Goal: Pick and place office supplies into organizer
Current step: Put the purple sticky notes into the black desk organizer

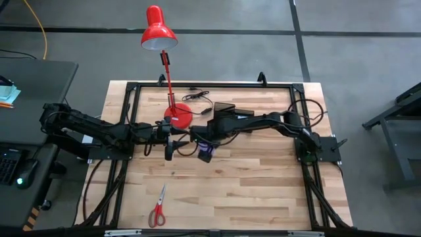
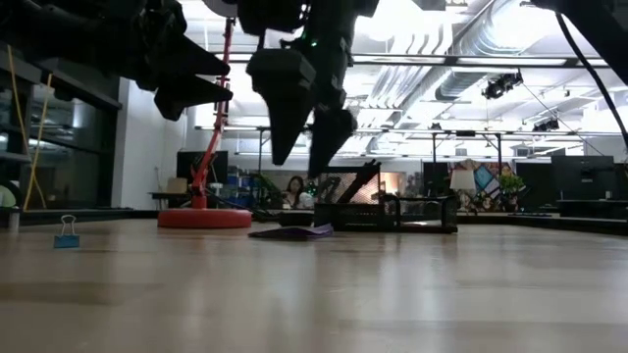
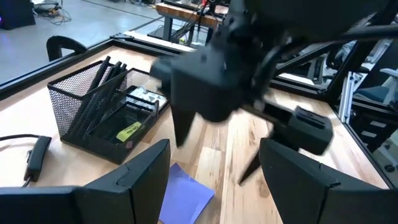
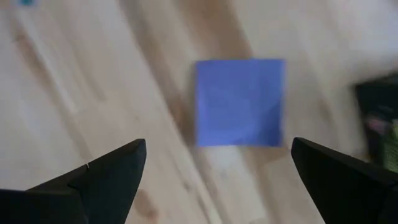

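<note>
Purple notepad (image 4: 240, 101) lies flat on the wooden counter (image 1: 263, 184), directly beneath the right claw (image 4: 217, 180), whose fingers are spread wide and hang above it, holding and touching nothing. Left claw (image 3: 214, 180) hovers just beside, also spread and empty, facing the black mesh organizer (image 3: 93, 118), which holds black pens (image 3: 102, 87), a patterned packet and a yellow piece. Red-handled scissors (image 1: 158, 207) lie well apart near the counter's front edge.

A red desk lamp (image 1: 166, 72) stands at the wooden table's (image 1: 263, 191) twelve o'clock edge, and a small blue binder clip (image 2: 67, 232) sits upright a little left of its middle.
</note>
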Action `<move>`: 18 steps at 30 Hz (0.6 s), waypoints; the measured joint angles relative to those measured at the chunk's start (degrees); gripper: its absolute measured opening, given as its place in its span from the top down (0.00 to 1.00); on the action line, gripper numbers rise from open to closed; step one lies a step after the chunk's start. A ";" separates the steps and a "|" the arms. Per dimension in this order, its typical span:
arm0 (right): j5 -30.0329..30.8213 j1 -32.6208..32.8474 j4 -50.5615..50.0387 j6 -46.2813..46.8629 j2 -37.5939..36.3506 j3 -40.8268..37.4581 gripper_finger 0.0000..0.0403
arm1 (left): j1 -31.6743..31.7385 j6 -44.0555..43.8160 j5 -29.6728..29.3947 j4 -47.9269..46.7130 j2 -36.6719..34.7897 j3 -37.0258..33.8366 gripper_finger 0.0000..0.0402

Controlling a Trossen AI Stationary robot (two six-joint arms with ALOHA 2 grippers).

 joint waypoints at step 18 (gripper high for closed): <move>-4.56 -4.01 -0.14 -3.68 4.70 0.04 0.01 | 0.02 0.00 0.00 0.35 -0.02 0.00 0.42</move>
